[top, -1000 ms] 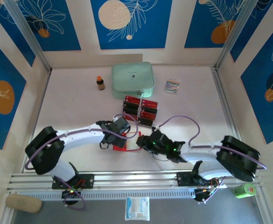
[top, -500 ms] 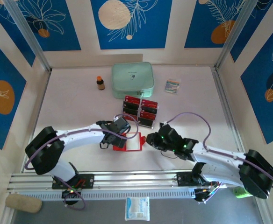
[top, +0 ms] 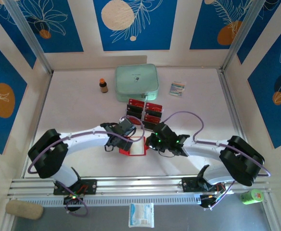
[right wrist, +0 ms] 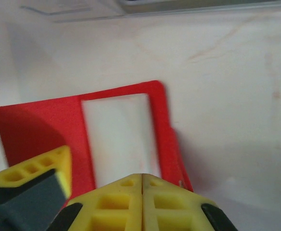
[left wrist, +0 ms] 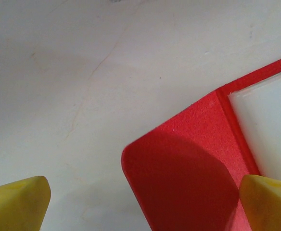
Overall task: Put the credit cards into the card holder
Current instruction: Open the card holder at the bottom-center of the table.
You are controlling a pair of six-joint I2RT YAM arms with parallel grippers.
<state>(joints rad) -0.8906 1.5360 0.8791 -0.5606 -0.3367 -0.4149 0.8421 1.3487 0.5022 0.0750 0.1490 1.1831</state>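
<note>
Two yellow fingertips (right wrist: 119,204) on the right gripper (right wrist: 143,185) are pressed flat together, with nothing between them that I can see. They hang low at the right-hand edge of the card holder (right wrist: 121,130). The left gripper (left wrist: 143,207) is spread as wide as it goes, one finger (left wrist: 268,202) over the red flap and the other over bare table (left wrist: 83,72). Can't tell if either is actually touching.

The holder lies open on the table with its clear pocket facing up. The credit cards (top: 144,111) sit in a neat bunch just beyond it, and no card is visibly in the pocket.

My take: the left one should press that flap down so the holder can't skate around. The right one needs to open up, pinch one outer card by its edge, then feed it in at a shallow angle, square to the pocket mouth.
</note>
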